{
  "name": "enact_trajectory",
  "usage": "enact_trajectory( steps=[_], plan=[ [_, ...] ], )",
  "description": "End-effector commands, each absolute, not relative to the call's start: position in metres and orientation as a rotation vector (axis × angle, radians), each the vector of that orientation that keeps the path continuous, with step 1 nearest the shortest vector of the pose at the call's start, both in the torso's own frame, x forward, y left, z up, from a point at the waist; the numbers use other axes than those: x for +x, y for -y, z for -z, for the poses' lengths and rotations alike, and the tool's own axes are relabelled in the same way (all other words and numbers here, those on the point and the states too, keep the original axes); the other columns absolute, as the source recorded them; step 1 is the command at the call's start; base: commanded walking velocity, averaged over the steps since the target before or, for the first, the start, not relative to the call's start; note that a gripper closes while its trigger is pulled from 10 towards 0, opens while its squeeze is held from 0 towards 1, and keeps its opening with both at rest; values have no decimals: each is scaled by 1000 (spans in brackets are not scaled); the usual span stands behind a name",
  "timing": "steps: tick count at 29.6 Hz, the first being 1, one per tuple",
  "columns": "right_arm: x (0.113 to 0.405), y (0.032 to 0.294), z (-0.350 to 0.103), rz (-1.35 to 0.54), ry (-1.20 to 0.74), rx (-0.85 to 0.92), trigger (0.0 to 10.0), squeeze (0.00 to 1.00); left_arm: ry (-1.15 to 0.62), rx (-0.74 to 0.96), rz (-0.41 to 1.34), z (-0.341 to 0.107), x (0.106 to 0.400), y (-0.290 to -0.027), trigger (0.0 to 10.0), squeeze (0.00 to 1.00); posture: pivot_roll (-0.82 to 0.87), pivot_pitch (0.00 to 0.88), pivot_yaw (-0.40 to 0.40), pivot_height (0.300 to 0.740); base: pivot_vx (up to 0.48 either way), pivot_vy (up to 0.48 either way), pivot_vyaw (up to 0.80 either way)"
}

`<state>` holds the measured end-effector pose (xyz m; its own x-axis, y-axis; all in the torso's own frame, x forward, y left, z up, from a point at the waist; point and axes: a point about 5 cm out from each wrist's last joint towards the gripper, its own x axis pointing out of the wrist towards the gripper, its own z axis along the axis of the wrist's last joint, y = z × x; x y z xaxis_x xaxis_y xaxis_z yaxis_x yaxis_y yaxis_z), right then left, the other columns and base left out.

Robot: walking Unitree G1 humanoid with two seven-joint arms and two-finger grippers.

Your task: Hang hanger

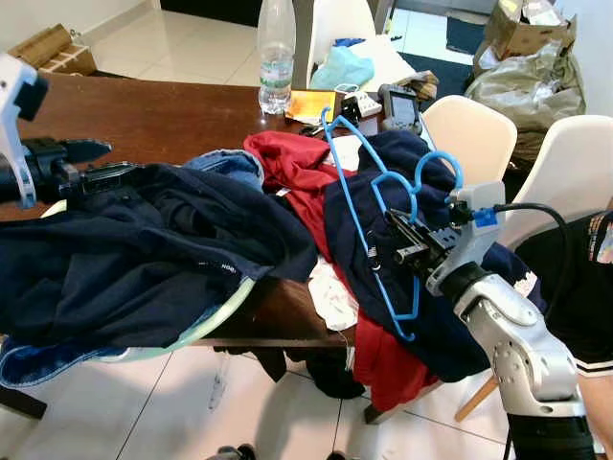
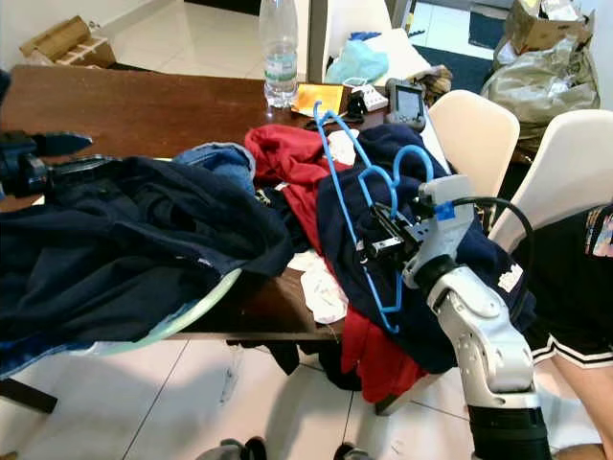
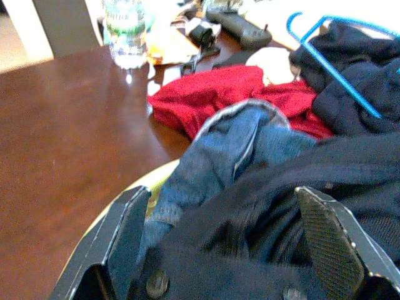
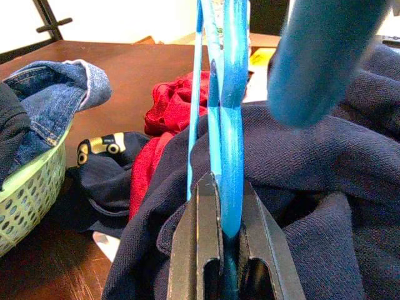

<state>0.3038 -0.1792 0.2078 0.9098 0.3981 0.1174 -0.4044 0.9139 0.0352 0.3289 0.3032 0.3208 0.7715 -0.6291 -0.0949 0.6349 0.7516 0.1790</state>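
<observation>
My right gripper (image 1: 395, 233) is shut on a blue plastic hanger (image 1: 346, 182) and holds it tilted above a navy garment (image 1: 402, 153) that spills off the table's right end. In the right wrist view the hanger's (image 4: 232, 125) thin bars run up from between the closed fingers (image 4: 199, 225). My left gripper (image 1: 120, 158) stands open at the left, its fingers (image 3: 125, 231) spread over a pile of dark clothes (image 1: 163, 240) and a pair of jeans (image 3: 219, 156) in a pale green basket (image 1: 225, 307).
A red garment (image 1: 287, 158) lies between the two piles on the brown table (image 1: 153, 115). A water bottle (image 1: 276, 57) and small items stand at the far edge. White chairs (image 1: 474, 134) and a seated person's legs (image 1: 584, 278) are close on the right.
</observation>
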Motion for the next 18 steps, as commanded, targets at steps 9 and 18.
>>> enact_trajectory(
  steps=[9,18],
  plan=[
    [304,190,-204,-371,80,39,10000,0,8,161,797,-320,347,-276,10000,0,40,175,-51,740,0,0,0],
    [301,192,-204,-362,74,30,10000,0,-131,176,862,-293,357,-263,9333,0,27,189,-48,740,0,0,0]
  ],
)
